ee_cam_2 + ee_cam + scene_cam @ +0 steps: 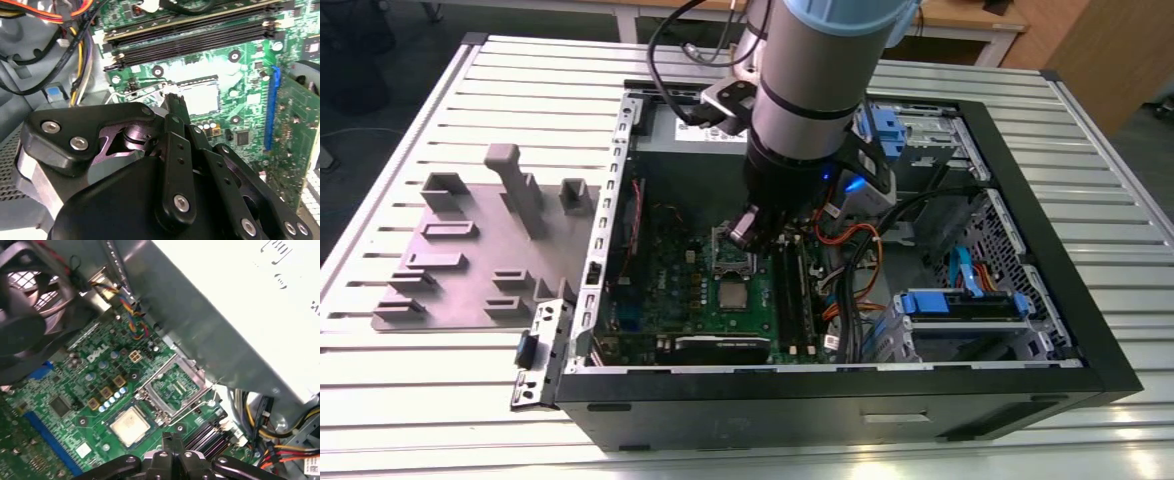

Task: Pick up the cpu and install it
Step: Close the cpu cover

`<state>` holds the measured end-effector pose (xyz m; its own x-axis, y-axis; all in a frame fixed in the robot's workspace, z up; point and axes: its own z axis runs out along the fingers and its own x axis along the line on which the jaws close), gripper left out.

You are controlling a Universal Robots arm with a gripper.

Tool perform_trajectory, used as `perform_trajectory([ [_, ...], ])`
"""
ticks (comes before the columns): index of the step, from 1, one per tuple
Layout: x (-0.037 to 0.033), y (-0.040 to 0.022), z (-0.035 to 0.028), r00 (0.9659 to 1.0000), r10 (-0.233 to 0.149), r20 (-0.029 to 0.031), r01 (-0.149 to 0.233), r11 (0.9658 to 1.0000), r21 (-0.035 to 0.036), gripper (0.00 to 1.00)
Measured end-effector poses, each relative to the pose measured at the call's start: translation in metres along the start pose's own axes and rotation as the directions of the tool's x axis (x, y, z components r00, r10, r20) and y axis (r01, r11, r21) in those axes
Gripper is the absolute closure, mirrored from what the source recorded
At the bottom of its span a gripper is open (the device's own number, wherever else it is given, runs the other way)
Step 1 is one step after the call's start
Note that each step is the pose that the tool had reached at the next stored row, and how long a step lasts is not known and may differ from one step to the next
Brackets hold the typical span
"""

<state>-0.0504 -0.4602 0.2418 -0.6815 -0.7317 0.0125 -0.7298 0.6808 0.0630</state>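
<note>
The cpu is a small pale square lying flat in the socket on the green motherboard inside the open computer case. It also shows in both wrist views, as the cpu and the cpu. The silver socket bracket stands flipped open beside it. My gripper hangs just above the bracket, a short way from the chip. Its black fingers are pressed together with nothing between them. In the second wrist view the gripper tip sits beside a thin wire lever.
The black case walls enclose the board. Dark memory slots and orange and black cables crowd the exterior view's right of the socket. A case fan sits nearby. A grey-purple fixture plate lies on the slatted table.
</note>
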Motion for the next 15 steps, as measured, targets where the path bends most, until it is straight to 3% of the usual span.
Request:
perform_trajectory([
  [2, -0.0017, 0.0006, 0.0011, 1.0000, -0.002, 0.0018, 0.002, 1.0000, -0.0018, 0.89],
  [4, -0.0018, 0.0006, 0.0020, 0.9999, -0.005, 0.0121, 0.005, 0.9999, -0.0114, 0.89],
  [8, -0.0022, 0.0001, 0.0025, 0.9985, -0.017, 0.0517, 0.019, 0.9987, -0.0479, 0.89],
  [13, -0.0055, -0.0035, 0.0046, 0.9967, -0.018, 0.0786, 0.024, 0.9971, -0.0722, 0.89],
  [15, -0.0066, -0.0046, 0.0050, 0.9949, -0.018, 0.0990, 0.027, 0.9956, -0.0903, 0.89],
])
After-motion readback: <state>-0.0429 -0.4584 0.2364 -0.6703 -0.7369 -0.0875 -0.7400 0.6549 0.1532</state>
